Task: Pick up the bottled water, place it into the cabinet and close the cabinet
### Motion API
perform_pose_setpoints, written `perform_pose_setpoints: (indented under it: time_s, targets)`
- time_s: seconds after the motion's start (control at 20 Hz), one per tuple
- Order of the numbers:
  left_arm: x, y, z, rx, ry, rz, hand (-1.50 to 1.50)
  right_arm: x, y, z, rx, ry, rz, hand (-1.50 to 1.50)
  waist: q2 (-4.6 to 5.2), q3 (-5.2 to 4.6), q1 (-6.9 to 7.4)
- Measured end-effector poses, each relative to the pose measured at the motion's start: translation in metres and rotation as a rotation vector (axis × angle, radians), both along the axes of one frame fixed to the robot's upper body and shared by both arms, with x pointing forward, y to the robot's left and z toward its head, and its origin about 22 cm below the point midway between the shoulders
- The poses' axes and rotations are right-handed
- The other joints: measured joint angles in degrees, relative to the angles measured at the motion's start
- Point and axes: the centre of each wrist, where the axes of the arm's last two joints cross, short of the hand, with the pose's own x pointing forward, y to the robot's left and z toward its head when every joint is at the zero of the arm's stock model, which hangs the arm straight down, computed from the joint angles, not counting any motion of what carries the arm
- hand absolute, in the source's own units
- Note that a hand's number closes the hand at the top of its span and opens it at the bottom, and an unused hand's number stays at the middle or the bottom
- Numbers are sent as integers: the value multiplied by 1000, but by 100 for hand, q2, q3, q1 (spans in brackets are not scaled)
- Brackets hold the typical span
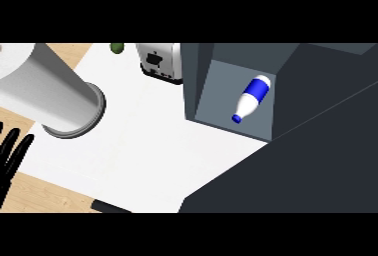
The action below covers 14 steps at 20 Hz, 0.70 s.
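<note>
Lying inside the cabinet point(221, 82), the bottled water point(251, 98) rests tilted on the pale inner floor, with its blue cap toward the lower left and its blue band midway along the white body. The cabinet door point(325, 150) stands open at the right. The left hand point(11, 155) shows at the left edge over the bench point(148, 150), fingers straight and holding nothing, below a large grey cylinder point(52, 85). A toaster point(161, 62) stands just beside the cabinet's left wall.

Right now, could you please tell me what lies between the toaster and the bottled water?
In the head view, only the cabinet's grey side wall separates the toaster from the bottled water, which lies inside the cabinet.
</note>
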Motion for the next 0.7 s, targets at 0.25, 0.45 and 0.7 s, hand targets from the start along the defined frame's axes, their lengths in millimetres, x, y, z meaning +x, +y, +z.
perform_pose_setpoints:
  time_s: [0.25, 0.45, 0.7]
  targets:
    - [1, 2, -1, -2, 5, 1, -150, 30, 9, 3, -96, -23, -45, 150, -30, 20, -51]
    - [1, 5, -3, -6, 13, 8, -150, 53, 22, 6, -140, -21, -77, 150, -48, 43, -85]
    - [0, 9, -4, -8, 19, 14, -150, 90, 47, 11, -174, 29, -170, 150, -70, 74, -129]
